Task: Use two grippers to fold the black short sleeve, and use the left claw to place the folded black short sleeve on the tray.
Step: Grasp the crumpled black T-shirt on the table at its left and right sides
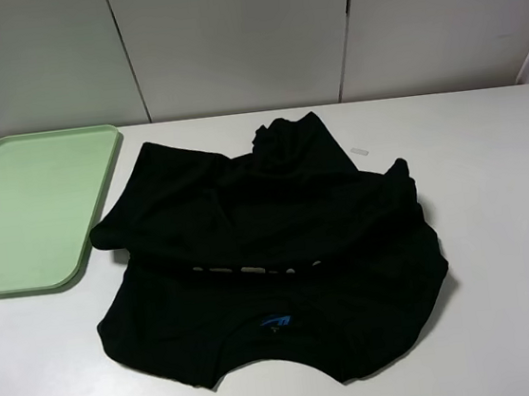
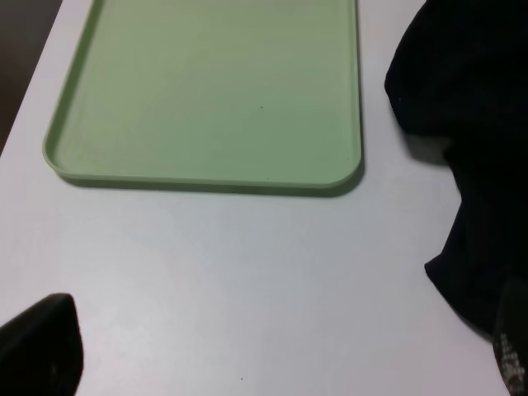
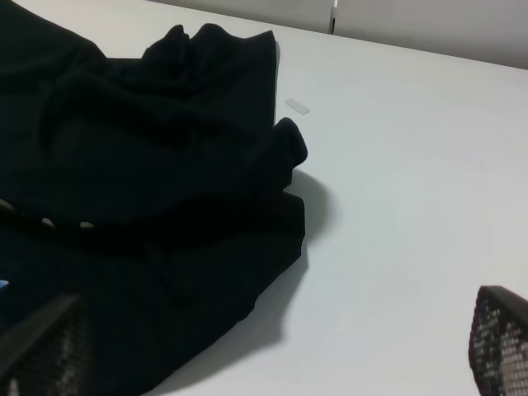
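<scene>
Exterior high: soft black cloth T-shirt (image 1: pixel 270 245) crumpled at centre, right of flat pale green plastic tray (image 1: pixel 26 206); left black claw (image 2: pixel 276 363), right black claw (image 3: pixel 272 363) both out of this view, wide open, empty; risk of pinching bunched layers, skewing fold.

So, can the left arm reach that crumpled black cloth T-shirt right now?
Probably yes: the left gripper hangs open over the white table, and the black cloth T-shirt lies just beside it, with nothing in between.

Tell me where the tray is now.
In the high view the tray sits at the far left of the table, beside the black shirt, a narrow gap between them.
</scene>
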